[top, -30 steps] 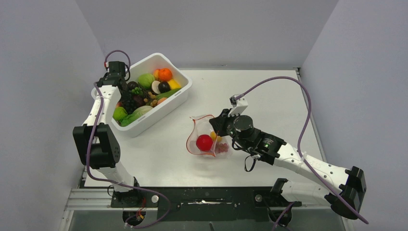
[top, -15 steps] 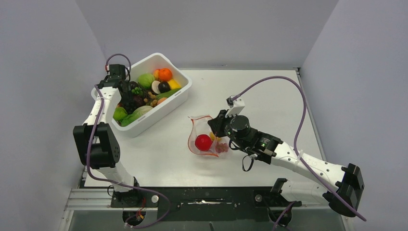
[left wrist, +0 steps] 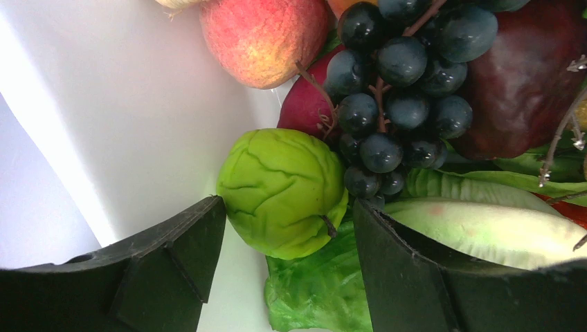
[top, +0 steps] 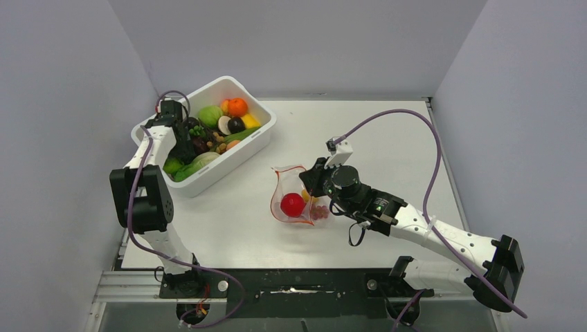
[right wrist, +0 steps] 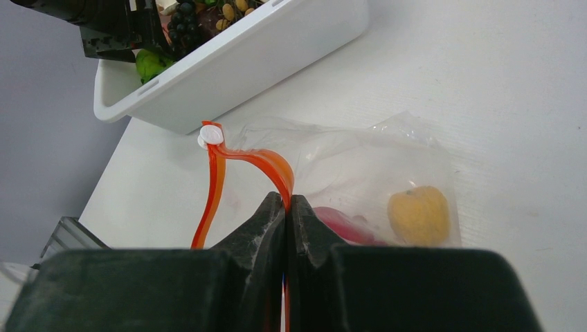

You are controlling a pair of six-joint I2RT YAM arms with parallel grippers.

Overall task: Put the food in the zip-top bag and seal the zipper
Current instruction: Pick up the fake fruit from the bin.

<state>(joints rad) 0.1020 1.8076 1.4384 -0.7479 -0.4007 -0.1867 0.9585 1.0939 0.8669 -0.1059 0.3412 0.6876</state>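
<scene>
two arms, three views.

top external: the zip-top bag (top: pixel 299 197) lies near the middle of the table (top: pixel 387 138), its mouth gaping toward the far left, with a red fruit (top: pixel 293 205) and smaller pieces inside. the right gripper (top: pixel 309 184) meets the bag's right rim. the left gripper (top: pixel 182 146) reaches down into the left end of the white bin (top: pixel 257 135), well apart from the bag.

left wrist: the jaws stand spread either side of a lumpy green fruit (left wrist: pixel 282 190), not closed on it. dark grapes (left wrist: pixel 391 104) crowd its right flank. the fruit looks light, firm and rounded, so a hold across its widest part seems safest; a squeeze nearer the top may let it pop out.

right wrist: the jaws are pressed together on the zipper (right wrist: pixel 220 173), pinching the bag's rim upright, with the white slider (right wrist: pixel 211 135) at the far end. the film is thin, crinkly and limp. it likely keeps its mouth agape only while held by the stiffer strip.
</scene>
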